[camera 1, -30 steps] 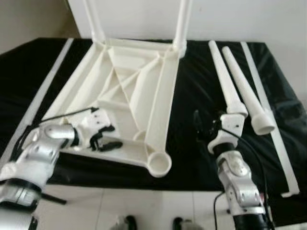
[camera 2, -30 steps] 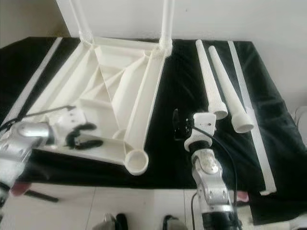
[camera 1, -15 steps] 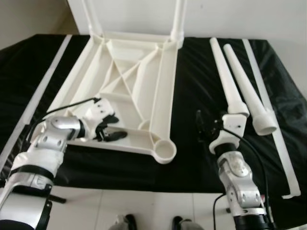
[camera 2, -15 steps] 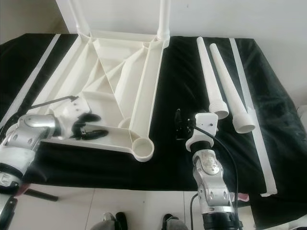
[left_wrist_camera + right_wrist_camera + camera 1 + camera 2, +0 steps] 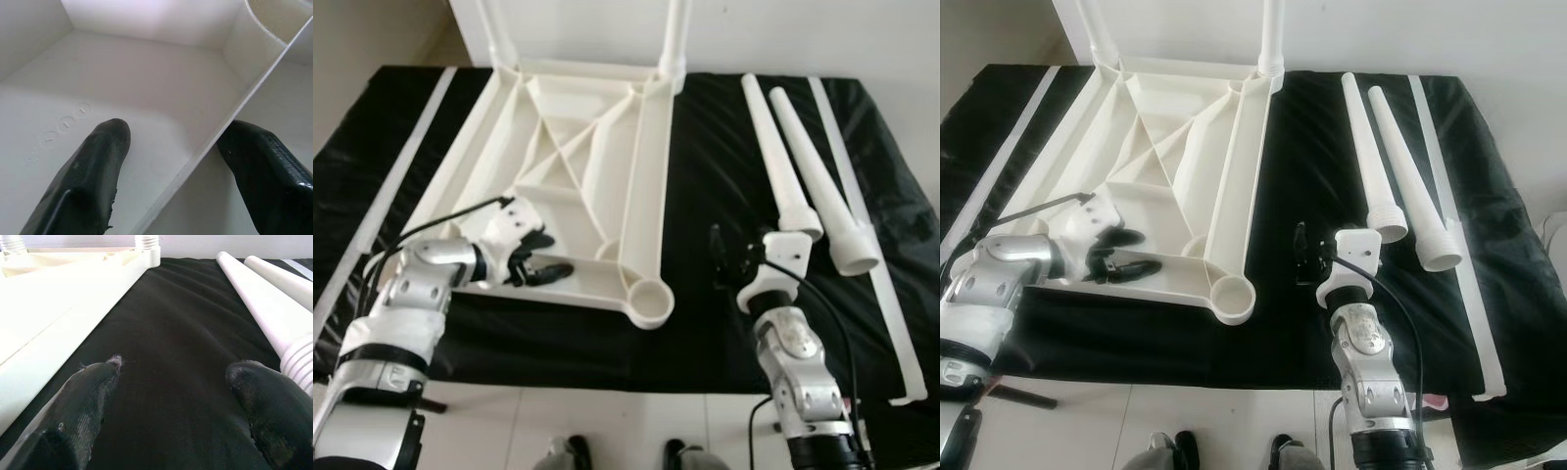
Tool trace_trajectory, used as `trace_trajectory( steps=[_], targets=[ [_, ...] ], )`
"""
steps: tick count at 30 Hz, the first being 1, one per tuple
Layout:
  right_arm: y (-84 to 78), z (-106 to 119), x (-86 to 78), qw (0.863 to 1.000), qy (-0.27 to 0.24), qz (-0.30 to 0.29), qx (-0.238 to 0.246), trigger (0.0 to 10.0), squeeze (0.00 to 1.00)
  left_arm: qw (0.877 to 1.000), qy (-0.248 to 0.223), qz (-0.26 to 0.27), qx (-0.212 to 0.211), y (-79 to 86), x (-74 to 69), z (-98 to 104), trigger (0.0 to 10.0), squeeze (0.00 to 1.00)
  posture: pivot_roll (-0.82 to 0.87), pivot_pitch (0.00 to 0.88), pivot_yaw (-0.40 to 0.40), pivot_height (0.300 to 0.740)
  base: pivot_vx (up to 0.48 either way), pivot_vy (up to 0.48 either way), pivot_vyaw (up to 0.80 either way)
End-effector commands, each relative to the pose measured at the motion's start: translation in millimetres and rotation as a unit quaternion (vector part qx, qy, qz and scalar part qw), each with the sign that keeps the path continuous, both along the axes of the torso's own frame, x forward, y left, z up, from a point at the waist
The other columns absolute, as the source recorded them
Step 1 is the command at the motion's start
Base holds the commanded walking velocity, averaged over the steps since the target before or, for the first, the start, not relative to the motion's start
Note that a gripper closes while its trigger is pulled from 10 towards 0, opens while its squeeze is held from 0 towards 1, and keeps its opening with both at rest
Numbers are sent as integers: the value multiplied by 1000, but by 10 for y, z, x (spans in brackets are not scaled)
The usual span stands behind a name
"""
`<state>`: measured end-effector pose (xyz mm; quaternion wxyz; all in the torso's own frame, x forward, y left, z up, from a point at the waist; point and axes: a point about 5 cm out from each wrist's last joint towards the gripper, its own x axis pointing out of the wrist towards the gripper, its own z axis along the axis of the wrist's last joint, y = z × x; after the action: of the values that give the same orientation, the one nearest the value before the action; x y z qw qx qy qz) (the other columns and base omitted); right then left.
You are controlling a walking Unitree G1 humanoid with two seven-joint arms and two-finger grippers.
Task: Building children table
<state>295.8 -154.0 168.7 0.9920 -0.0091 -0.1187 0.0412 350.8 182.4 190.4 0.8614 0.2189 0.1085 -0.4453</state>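
A white plastic tabletop (image 5: 578,166) lies upside down on a black cloth (image 5: 705,196). Two legs (image 5: 674,39) stand screwed into its far corners, and the near right socket (image 5: 651,297) is empty. My left gripper (image 5: 540,258) rests inside the tabletop's near left part. It is open, and its fingers (image 5: 93,166) straddle a thin rib (image 5: 215,142), one finger touching it. To the right, two loose tapered legs (image 5: 773,157) (image 5: 818,176) lie side by side. My right gripper (image 5: 729,260) hovers open over the cloth between the tabletop and the loose legs, holding nothing.
Long white strips lie along the cloth's left side (image 5: 391,186) and right side (image 5: 871,215). The cloth's near edge drops to a white tiled floor (image 5: 607,421), where shoe tips (image 5: 570,452) show. A white wall backs the far edge.
The tabletop has shifted away from me and slightly right with my left gripper hooked on it. The view has also moved a little. The right arm and loose legs stay put.
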Motion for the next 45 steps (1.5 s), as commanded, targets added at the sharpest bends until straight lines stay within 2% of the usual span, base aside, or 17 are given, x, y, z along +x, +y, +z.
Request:
trace_trajectory(
  steps=[1, 8, 22, 24, 27, 28, 30, 31, 34, 42, 43, 45],
  targets=[
    [18, -41, 0, 1000, 8, 7, -6, 10000, 0, 990, -36, 136, -12, 102, 67, -88, 0, 0, -61, 214, 11, 740, 0, 0, 0],
    [24, -46, 2, 1000, 8, 10, -7, 10000, 0, 992, -30, 117, -27, 55, 41, -72, 0, 0, -64, 211, 12, 740, 0, 0, 0],
    [11, -57, -18, 1000, 10, 8, -6, 10000, 0, 994, -23, 105, -27, 30, 10, -91, 0, 0, -64, 219, 14, 740, 0, 0, 0],
    [13, -54, -17, 1000, 9, 9, -6, 10000, 0, 997, -14, 77, -27, -11, -40, -112, 0, 0, -62, 220, 14, 740, 0, 0, 0],
    [15, -53, -17, 1000, 9, 9, -6, 10000, 0, 997, -10, 67, -28, -27, -58, -115, 0, 0, -62, 220, 14, 740, 0, 0, 0],
    [15, -52, -16, 1000, 9, 10, -7, 10000, 0, 999, -6, 39, -27, -63, -95, -109, 0, 0, -62, 221, 13, 740, 0, 0, 0],
    [15, -52, -16, 1000, 9, 10, -7, 10000, 0, 999, -5, 32, -27, -72, -105, -107, 0, 0, -62, 221, 13, 740, 0, 0, 0],
    [15, -49, -12, 1000, 9, 11, -7, 10000, 0, 999, -4, 2, -32, -112, -137, -84, 0, 0, -62, 221, 13, 740, 0, 0, 0],
    [14, -45, -6, 1000, 9, 12, -8, 10000, 0, 999, -7, -29, -29, -150, -172, -64, 0, 0, -64, 222, 14, 740, 0, 0, 0],
    [9, -41, -3, 1000, 9, 12, -9, 10000, 0, 999, -15, -50, -10, -184, -149, -27, 0, 0, -66, 225, 15, 740, 0, 0, 0],
    [8, -41, -4, 1000, 9, 12, -9, 10000, 0, 999, -17, -51, -1, -184, -146, -32, 10000, 0, -67, 225, 16, 740, 0, 0, 0],
    [8, -42, -4, 1000, 9, 12, -9, 10000, 0, 998, -17, -53, 12, -185, -145, -43, 10000, 0, -66, 224, 17, 740, 0, 0, 0]
  ],
)
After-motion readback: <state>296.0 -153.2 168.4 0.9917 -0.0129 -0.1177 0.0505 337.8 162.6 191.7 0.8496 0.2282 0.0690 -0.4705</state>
